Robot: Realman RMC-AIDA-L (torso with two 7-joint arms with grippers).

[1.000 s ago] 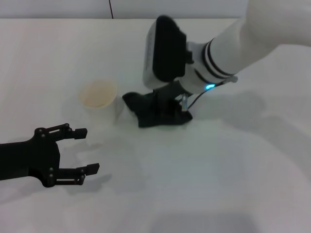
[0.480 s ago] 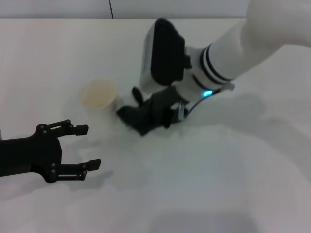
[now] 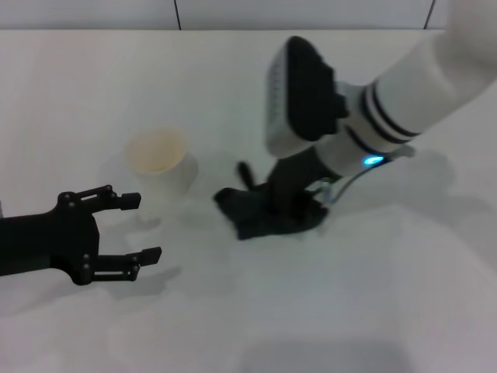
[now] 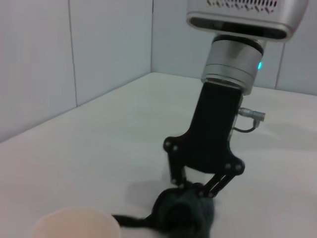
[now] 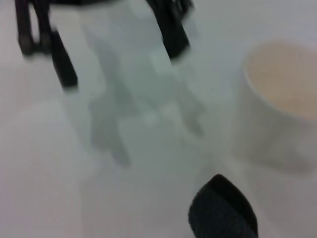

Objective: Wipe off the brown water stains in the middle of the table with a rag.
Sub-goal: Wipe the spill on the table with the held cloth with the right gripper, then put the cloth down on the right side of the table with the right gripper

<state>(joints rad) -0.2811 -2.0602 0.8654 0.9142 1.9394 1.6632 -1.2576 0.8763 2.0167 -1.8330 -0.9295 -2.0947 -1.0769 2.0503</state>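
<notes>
The dark rag (image 3: 252, 214) lies bunched on the white table (image 3: 93, 70), just right of the middle. My right gripper (image 3: 291, 206) points down and is shut on the rag, pressing it against the table. The left wrist view shows the same grip (image 4: 193, 191) on the rag (image 4: 183, 215). A corner of the rag (image 5: 223, 210) shows in the right wrist view. My left gripper (image 3: 136, 227) is open and empty, low at the left, well apart from the rag. No brown stain shows in any view; the rag and gripper cover that spot.
A white paper cup (image 3: 159, 163) with a cream inside stands upright between the two grippers, left of the rag; it also shows in the right wrist view (image 5: 277, 99). A wall runs along the table's far edge.
My right gripper has dragged the rag from beside the cup to the right and toward me. The left arm has barely moved.
</notes>
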